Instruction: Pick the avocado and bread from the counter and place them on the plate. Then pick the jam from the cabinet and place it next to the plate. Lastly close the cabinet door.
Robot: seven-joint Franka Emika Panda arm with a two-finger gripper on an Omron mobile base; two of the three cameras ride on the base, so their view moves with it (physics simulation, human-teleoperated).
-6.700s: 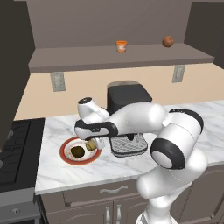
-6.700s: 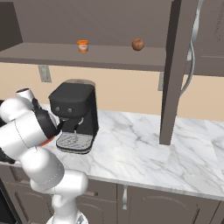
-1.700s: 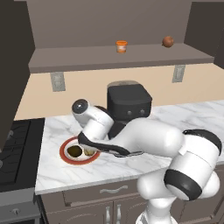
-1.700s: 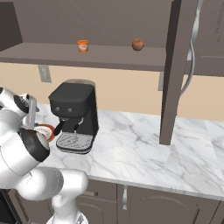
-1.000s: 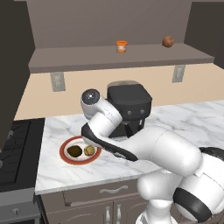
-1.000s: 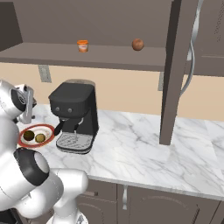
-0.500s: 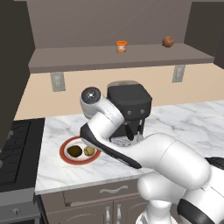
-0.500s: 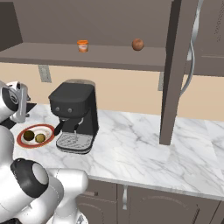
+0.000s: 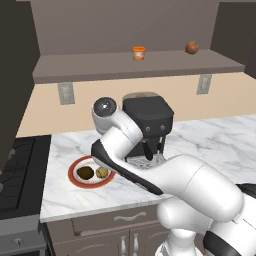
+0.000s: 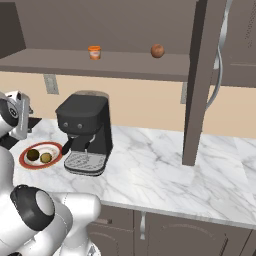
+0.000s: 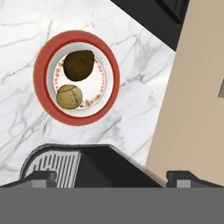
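Note:
The plate point(image 11: 111, 65) with its red rim lies on the white marble counter point(image 11: 26, 26), left of the coffee machine. On it rest the dark avocado point(image 11: 79, 65) and the tan bread point(image 11: 69, 96), side by side; they also show as avocado point(image 9: 85, 172) and bread point(image 9: 102, 172) on the plate point(image 9: 75, 167). High above them hangs my gripper point(image 11: 113, 178), open, its fingertips far apart with nothing between. The orange jam point(image 9: 138, 52) stands on the open cabinet's shelf point(image 9: 100, 67). The cabinet door point(image 10: 200, 75) stands open, edge-on.
A black coffee machine point(image 9: 148, 120) stands right of the plate, close under my hand. A reddish-brown ball point(image 9: 192, 47) sits on the shelf right of the jam. A stove point(image 9: 17, 165) borders the counter on the left. Bare marble point(image 10: 160, 175) stretches to the right.
The hand has risen off the plate and left the avocado and bread lying there. Over the last second the arm has barely moved, and the jaws stay wide.

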